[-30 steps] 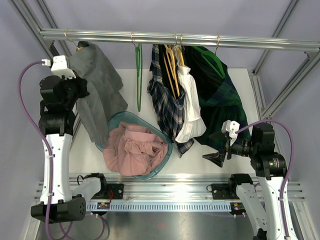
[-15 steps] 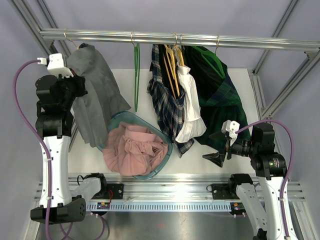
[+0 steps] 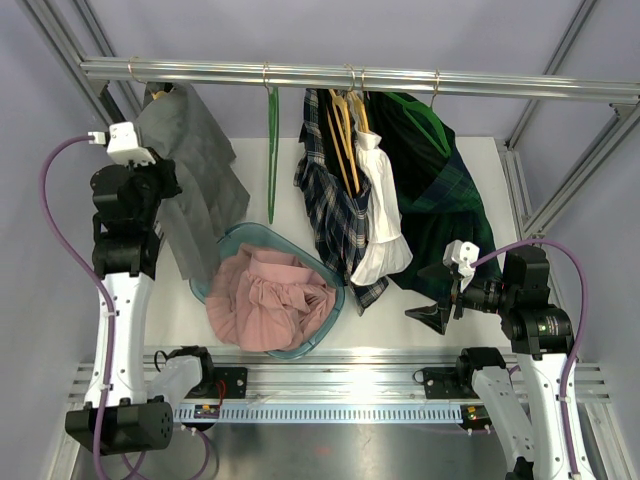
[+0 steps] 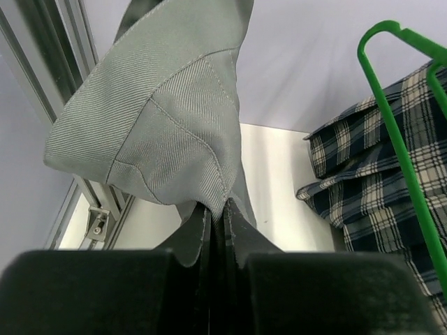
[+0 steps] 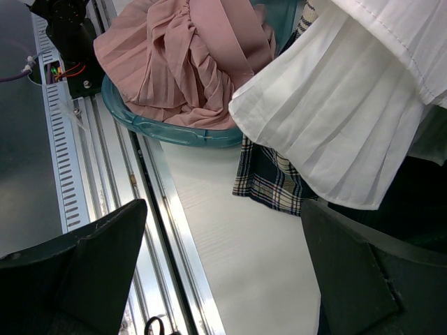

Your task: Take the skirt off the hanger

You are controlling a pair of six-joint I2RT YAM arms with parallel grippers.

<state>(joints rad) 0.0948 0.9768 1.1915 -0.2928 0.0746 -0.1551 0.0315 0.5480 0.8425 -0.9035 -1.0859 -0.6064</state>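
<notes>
A grey skirt (image 3: pixel 195 175) hangs from its hanger (image 3: pixel 160 92) at the left end of the rail. My left gripper (image 3: pixel 168 186) is shut on the skirt's edge. In the left wrist view the grey skirt (image 4: pixel 154 118) bunches just above the left gripper (image 4: pixel 218 207), with cloth pinched between the jaws. My right gripper (image 3: pixel 435 295) stands open, low at the right, holding nothing. In the right wrist view the right gripper (image 5: pixel 223 279) frames bare table.
An empty green hanger (image 3: pixel 272 150) hangs right of the grey skirt. A navy plaid skirt (image 3: pixel 330 200), a white skirt (image 3: pixel 382 215) and a green plaid skirt (image 3: pixel 440 180) hang from the rail (image 3: pixel 350 75). A teal basin (image 3: pixel 225 240) holds a pink skirt (image 3: pixel 270 300).
My left gripper, still shut on the grey skirt, swung left and then back right and a little nearer. The cloth shifted with it. The right arm has not moved.
</notes>
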